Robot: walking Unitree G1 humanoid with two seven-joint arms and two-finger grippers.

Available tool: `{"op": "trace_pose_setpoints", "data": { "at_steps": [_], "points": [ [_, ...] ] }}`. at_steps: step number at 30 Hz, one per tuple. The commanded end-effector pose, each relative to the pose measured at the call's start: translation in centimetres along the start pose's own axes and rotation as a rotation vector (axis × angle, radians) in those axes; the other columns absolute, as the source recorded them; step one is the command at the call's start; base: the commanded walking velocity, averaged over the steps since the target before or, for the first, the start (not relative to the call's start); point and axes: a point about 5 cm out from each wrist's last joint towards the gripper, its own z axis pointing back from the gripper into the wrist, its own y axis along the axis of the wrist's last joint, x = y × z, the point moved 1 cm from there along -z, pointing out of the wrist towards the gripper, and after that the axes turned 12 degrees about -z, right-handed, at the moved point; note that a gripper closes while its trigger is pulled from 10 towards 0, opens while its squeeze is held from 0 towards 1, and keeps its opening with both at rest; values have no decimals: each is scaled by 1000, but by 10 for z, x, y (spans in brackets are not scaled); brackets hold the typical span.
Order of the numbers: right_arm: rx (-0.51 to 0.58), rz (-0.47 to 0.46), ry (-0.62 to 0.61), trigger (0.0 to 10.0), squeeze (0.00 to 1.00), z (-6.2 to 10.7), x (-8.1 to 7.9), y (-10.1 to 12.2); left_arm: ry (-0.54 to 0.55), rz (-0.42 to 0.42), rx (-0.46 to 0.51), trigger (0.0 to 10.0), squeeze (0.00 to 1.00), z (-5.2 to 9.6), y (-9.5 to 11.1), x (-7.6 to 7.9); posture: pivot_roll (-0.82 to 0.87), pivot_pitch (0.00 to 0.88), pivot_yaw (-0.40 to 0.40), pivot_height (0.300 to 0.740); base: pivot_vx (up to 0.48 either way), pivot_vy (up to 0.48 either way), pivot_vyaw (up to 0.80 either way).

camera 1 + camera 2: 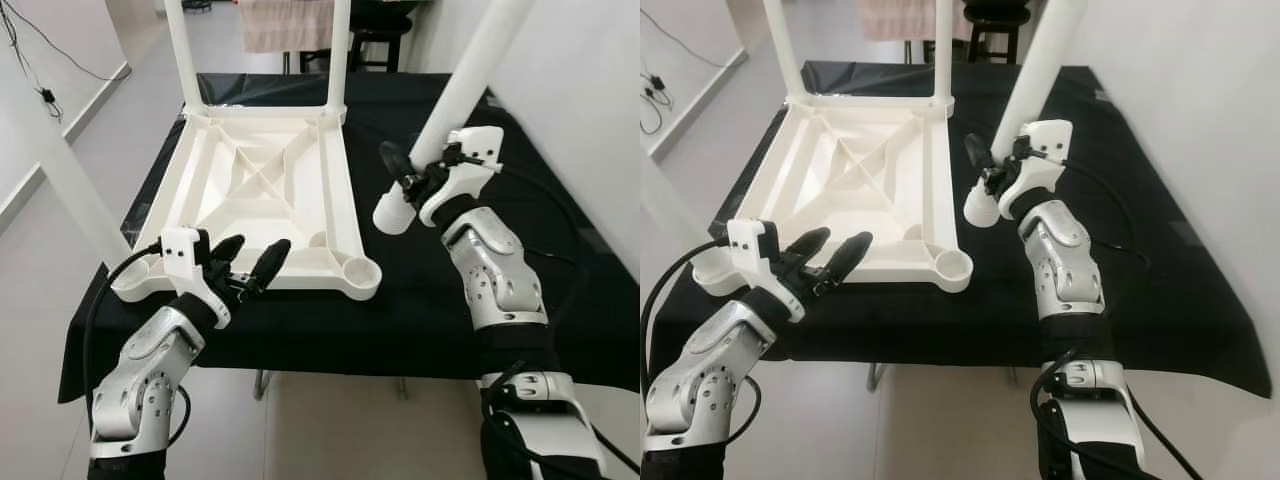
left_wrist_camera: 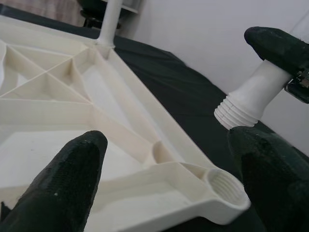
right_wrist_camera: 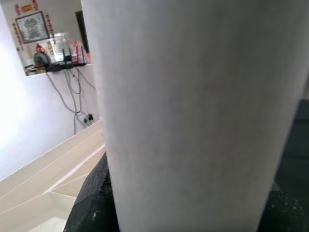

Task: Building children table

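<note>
Left eye view: at the near edge of the black-covered table (image 1: pixel 420 320), the left gripper (image 1: pixel 252 268) hovers with its fingers spread apart over the near rim of the upturned white tabletop (image 1: pixel 255 195). Just past the tabletop's near right corner socket (image 1: pixel 360 270), the right gripper (image 1: pixel 415 170) pinches a loose white leg (image 1: pixel 455 90), held tilted with its threaded end (image 2: pixel 244 108) above the cloth. Two legs (image 1: pixel 183 50) stand upright in the tabletop's far corners.
</note>
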Motion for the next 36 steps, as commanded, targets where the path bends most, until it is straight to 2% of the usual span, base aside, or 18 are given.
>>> {"op": "trace_pose_setpoints", "data": {
  "at_steps": [1, 6, 8, 12, 17, 34, 36],
  "points": [
    [0, -1, 39, 10000, 0, 2, -7, 0, 4, 9, -17, 10000, 0, 3, -6, 6, -32, 83, -16, 740, 0, 0, 0],
    [-3, -1, 47, 10000, 0, 2, -8, -1, -17, 8, -31, 10000, 0, 6, -9, 10, -32, 85, -17, 740, 0, 0, 0],
    [-6, -1, 55, 10000, 0, 3, -9, -1, -52, 12, -53, 10000, 0, 9, -14, 16, -32, 88, -17, 740, 0, -354, 0],
    [-9, -2, 61, 10000, 0, 3, -10, -2, -65, 9, -77, 10000, 0, 11, -19, 20, -30, 89, -18, 740, 0, -435, 0],
    [-31, 7, 87, 10000, 0, 6, -14, -7, -6, 15, -106, 10000, 0, 13, -27, 18, -15, 94, -17, 740, 0, -87, 0],
    [-62, 19, 115, 10000, 0, 9, -19, -14, 53, -5, -152, 10000, 0, 25, -36, 12, -9, 95, -23, 740, 0, 0, 0],
    [-63, 18, 118, 10000, 0, 8, -20, -15, 43, -29, -147, 10000, 0, 25, -36, 11, -8, 94, -24, 740, 0, 0, 0]
  ]
}}
